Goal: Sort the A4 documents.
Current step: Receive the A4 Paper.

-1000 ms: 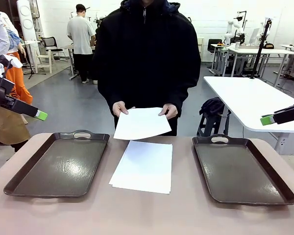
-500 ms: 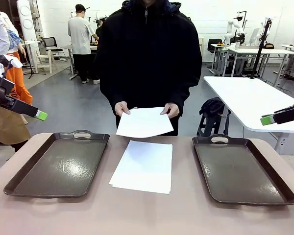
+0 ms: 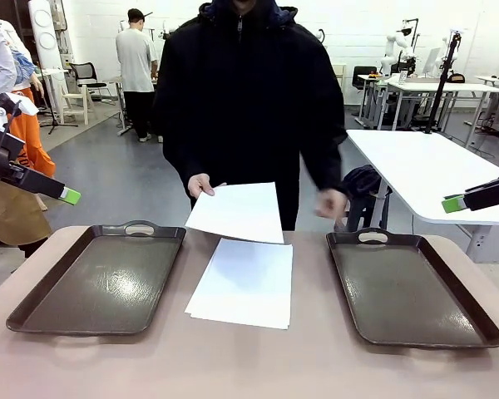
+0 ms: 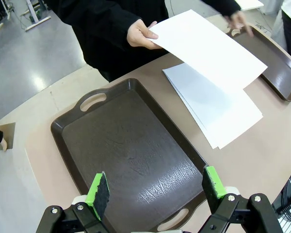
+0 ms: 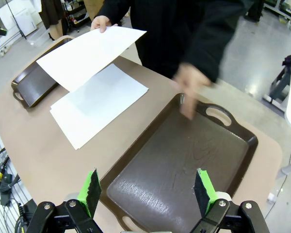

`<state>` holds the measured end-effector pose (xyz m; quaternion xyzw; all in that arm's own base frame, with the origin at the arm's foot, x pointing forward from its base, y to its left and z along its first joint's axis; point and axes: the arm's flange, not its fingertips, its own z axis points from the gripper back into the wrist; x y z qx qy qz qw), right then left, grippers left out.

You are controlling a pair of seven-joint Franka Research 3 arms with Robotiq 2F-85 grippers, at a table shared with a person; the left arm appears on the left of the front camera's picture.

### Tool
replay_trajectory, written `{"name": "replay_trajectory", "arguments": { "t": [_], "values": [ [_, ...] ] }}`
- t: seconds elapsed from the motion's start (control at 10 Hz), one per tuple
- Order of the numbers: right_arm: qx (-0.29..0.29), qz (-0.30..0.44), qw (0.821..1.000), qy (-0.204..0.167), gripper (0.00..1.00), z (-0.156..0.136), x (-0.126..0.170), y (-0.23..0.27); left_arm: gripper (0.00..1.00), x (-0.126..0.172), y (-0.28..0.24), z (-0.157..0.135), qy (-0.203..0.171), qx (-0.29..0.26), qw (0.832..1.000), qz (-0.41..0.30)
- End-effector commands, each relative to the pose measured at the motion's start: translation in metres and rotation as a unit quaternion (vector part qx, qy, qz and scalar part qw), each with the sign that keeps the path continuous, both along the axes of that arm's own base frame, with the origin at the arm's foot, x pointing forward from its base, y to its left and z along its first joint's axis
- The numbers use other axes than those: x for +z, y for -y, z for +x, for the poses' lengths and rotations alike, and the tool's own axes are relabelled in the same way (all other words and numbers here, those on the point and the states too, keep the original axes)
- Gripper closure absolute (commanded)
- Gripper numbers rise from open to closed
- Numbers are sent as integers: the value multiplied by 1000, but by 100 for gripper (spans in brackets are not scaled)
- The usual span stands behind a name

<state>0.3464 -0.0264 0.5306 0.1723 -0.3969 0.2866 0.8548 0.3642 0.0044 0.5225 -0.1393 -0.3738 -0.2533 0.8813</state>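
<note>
The left tool [image 4: 156, 188] hung empty with its fingers spread wide above the left tray [image 4: 131, 155]. The right tool [image 5: 146, 189] hung likewise, spread and empty, above the right tray [image 5: 184, 160]. The stack of A4 documents [image 3: 243, 283] lay on the bench [image 3: 249, 366] between the two tools and ahead of each. A person's hand [image 3: 201, 184] held one A4 sheet [image 3: 233, 212] above the stack's far edge.

A person's hand [image 3: 201, 184] holds a plain white paper sheet [image 3: 233, 213] above the white paper stack [image 3: 245, 284] on the beige bench [image 3: 249, 366], between the left dark brown handled tray [image 3: 100, 281] and the right dark brown handled tray [image 3: 409, 291].
</note>
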Motion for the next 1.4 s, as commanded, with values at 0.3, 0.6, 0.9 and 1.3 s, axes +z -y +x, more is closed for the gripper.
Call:
{"name": "replay_trajectory", "arguments": {
  "t": [0.3, 0.6, 0.9, 1.3],
  "values": [
    [1, 1, 1000, -1, 0, 0, -1, 0, 0, -1, -1, 1, 3, 1, 1000, -4],
    [1, 1, 1000, -1, 0, 0, -1, 0, 0, -1, -1, 1, 3, 1, 1000, -4],
    [1, 1, 1000, -1, 0, 0, -1, 0, 0, -1, -1, 1, 3, 1, 1000, -4],
    [2, 29, 999, -20, 0, 10, 1, 0, 0, -1, -1, 1, 3, 1, 1000, -4]
  ]
}}
